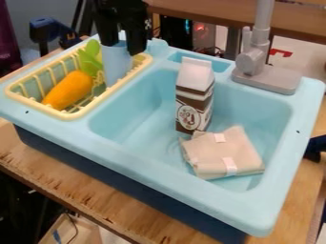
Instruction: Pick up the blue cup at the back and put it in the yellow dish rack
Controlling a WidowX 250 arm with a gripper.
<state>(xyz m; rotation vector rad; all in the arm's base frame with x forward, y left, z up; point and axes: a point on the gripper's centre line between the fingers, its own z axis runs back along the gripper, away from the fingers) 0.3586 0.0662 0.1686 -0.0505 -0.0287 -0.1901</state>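
At the upper left, the black gripper (123,44) hangs over the right part of the yellow drying rack (75,115). It is shut on the upper end of a light blue cup-like object (117,65), whose lower end is down inside the rack. Left of this object, a bright green item (91,56) leans in the rack. An orange carrot-shaped toy (68,90) lies along the rack's front left part.
The light blue sink (130,125) holds a brown and white carton (193,102) standing upright. A folded beige cloth (219,150) lies before it. The grey faucet (258,62) rises at the back right corner. Wooden tabletop (96,193) shows in front.
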